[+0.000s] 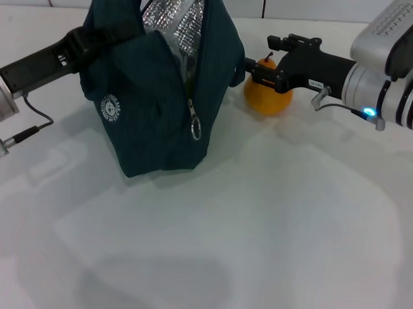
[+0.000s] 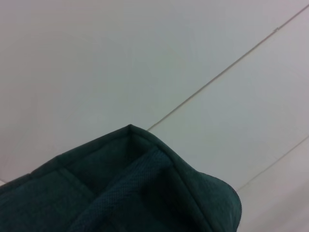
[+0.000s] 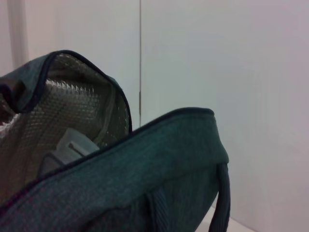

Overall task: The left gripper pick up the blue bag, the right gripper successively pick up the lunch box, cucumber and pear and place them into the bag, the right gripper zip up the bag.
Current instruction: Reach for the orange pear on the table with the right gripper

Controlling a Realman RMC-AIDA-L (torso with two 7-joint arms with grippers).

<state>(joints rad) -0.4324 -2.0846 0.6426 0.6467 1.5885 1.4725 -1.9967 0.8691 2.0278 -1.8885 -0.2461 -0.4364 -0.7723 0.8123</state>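
The blue bag (image 1: 154, 92) stands on the white table, its mouth open and its silver lining showing. My left gripper (image 1: 88, 42) comes in from the left and is shut on the bag's handle at the top corner; the fabric hides its tips. The bag's teal edge (image 2: 130, 183) fills the lower part of the left wrist view. My right gripper (image 1: 255, 71) reaches in from the right and sits at the upper left of the orange-yellow pear (image 1: 269, 99), which rests on the table just right of the bag. Inside the bag (image 3: 159, 159), a clear corner of the lunch box (image 3: 67, 147) shows. The cucumber is out of view.
The white table (image 1: 258, 217) stretches in front of the bag and the pear. The bag's ring zipper pull (image 1: 195, 130) hangs on its front face. A cable (image 1: 31, 121) trails from the left arm near the left edge.
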